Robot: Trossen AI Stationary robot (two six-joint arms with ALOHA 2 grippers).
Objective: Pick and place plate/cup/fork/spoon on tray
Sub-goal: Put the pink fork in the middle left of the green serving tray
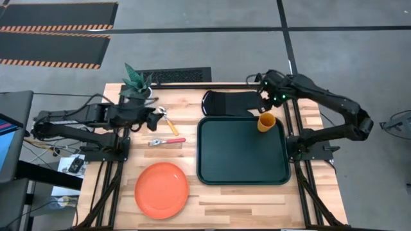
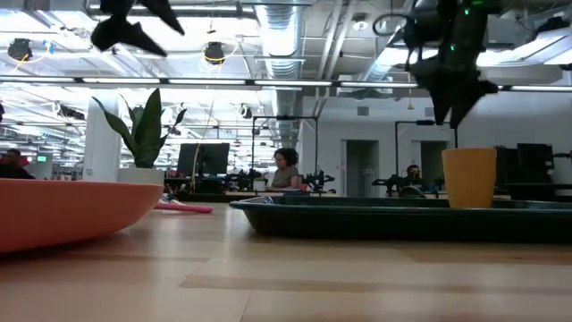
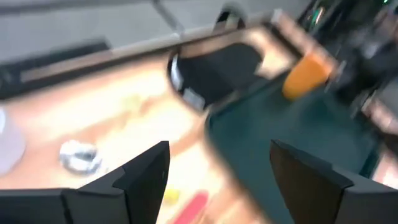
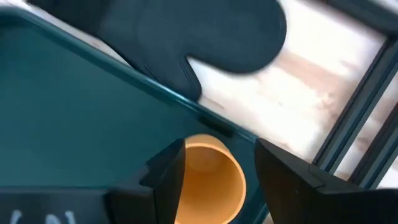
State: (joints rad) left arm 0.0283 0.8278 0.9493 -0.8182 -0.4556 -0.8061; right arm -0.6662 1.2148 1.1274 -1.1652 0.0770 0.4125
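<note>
The orange cup (image 1: 266,121) stands upright on its base in the far right corner of the dark green tray (image 1: 218,160). My right gripper (image 1: 268,97) hangs open just above the cup (image 4: 208,183), clear of its rim, as the low view (image 2: 453,112) shows. My left gripper (image 1: 157,119) is open and empty (image 3: 217,180), up above the table by the spoon (image 1: 169,122). The spoon lies flat, its silver bowl (image 3: 79,155) toward the far edge. The red-handled fork (image 1: 167,141) lies flat left of the tray. The orange-red plate (image 1: 162,189) rests on the table near the front edge.
A dark oven mitt (image 1: 230,102) lies beyond the tray's far rim. A potted plant (image 1: 136,85) stands at the far left, behind my left gripper. Bare wood shows between the plate and the tray and along the table's near edge.
</note>
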